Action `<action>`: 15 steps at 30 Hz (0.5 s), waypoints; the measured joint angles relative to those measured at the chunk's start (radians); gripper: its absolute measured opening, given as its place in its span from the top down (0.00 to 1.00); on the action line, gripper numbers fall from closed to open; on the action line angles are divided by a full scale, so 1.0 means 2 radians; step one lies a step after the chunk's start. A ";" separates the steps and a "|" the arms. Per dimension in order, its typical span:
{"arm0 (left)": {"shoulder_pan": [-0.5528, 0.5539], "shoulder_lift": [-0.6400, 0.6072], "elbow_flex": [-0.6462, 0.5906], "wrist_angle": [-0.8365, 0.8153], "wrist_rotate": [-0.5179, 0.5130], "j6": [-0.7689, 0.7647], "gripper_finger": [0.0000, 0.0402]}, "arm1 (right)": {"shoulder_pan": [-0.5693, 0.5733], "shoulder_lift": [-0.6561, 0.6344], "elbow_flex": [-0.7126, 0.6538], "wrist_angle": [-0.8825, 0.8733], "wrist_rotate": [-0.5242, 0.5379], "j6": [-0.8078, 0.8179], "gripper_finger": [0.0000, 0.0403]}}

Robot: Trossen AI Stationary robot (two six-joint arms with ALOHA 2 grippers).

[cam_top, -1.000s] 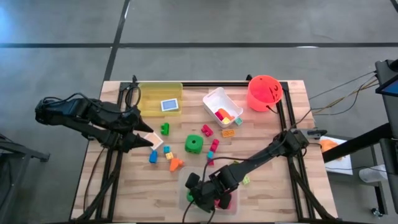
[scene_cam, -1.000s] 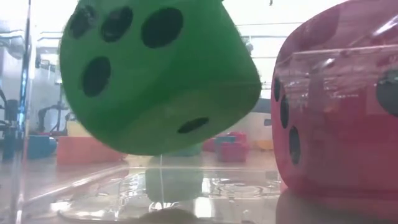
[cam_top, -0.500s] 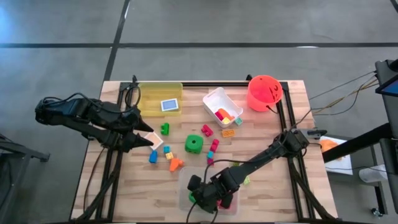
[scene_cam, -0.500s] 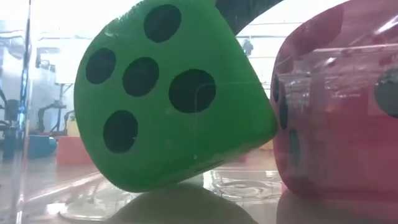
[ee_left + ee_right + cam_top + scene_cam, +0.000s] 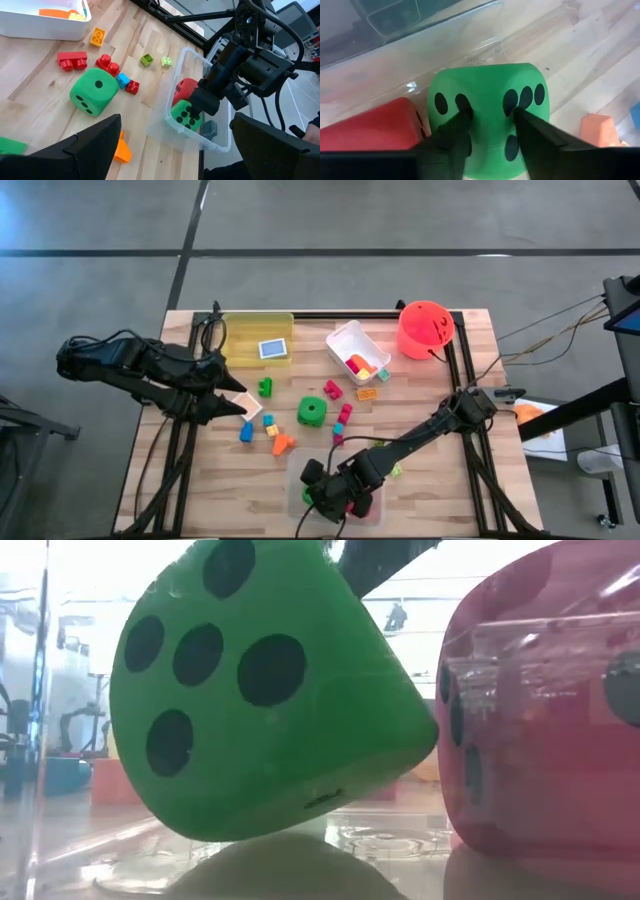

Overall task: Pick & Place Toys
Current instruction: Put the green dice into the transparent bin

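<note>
Dice first: your right end effector is reaching into the clear tub at the desk's near edge, fingers pressing on the green die beside the pink die. Your left end effector is waiting open over the desk.

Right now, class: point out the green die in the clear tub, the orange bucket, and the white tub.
green die in the clear tub (image 5: pixel 186 114), left wrist view, its dotted top face
orange bucket (image 5: pixel 424 328), high view, its body
white tub (image 5: pixel 343 337), high view, its rim
</note>
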 joint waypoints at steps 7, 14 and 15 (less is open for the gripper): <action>0.000 0.000 0.000 -0.001 0.000 0.000 0.08 | 0.005 0.000 0.002 -0.001 0.002 -0.007 0.31; 0.000 0.000 0.000 -0.001 -0.002 -0.010 0.08 | 0.013 -0.005 0.029 -0.030 0.032 -0.007 0.22; 0.000 0.000 0.000 -0.001 -0.004 -0.019 0.08 | 0.014 -0.005 0.035 -0.039 0.037 0.000 0.21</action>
